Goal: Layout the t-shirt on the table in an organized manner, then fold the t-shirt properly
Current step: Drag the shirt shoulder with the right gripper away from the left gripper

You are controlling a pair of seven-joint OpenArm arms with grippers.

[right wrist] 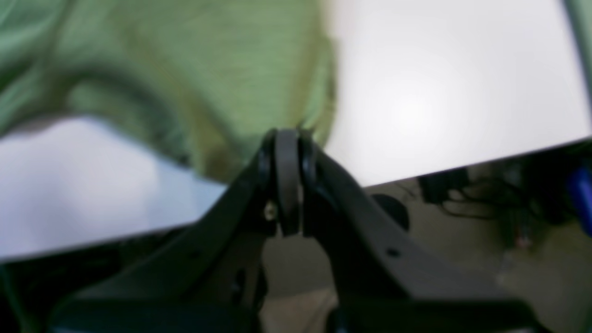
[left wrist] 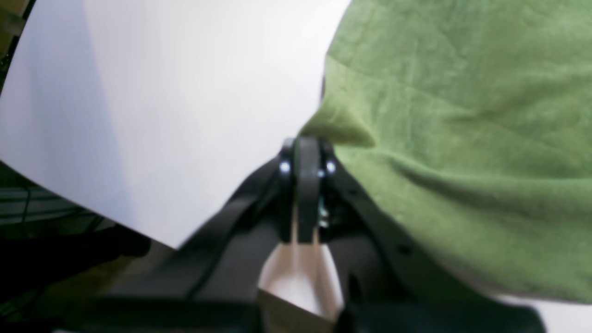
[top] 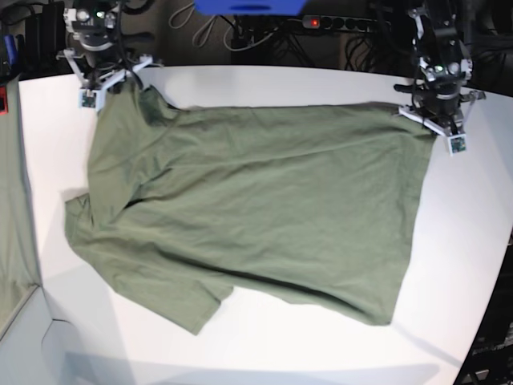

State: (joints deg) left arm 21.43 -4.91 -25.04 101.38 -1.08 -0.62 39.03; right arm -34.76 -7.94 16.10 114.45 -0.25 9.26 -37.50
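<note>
1. The left gripper (left wrist: 303, 143) sits at the centre of the left wrist view with its jaws pressed together on a bunched corner of the t-shirt (left wrist: 462, 138); the green cloth peaks up just at the tips.
2. In the base view this gripper (top: 437, 120) is at the upper right of the frame, at the shirt's far right corner.
3. The right gripper (right wrist: 286, 138) is at the centre of the right wrist view, jaws also clamped, with the edge of the t-shirt (right wrist: 185, 69) caught at the tips. That view is blurred, so finer detail of the pinch is unclear.
4. In the base view the right gripper (top: 104, 80) is at the upper left of the frame, at the shirt's far left corner.
5. The t-shirt (top: 256, 208) spreads across the middle of the base view, its top edge stretched between the two grippers along the far side of the table (top: 465, 265).
6. The cloth is mostly flat with soft creases. A sleeve juts toward the lower left of the frame, and the lower edge runs slanted toward the lower right.
7. Bare white tabletop shows to the right of and below the shirt.
8. Dark cables (top: 337, 24) run along the top of the frame behind the table.
</note>
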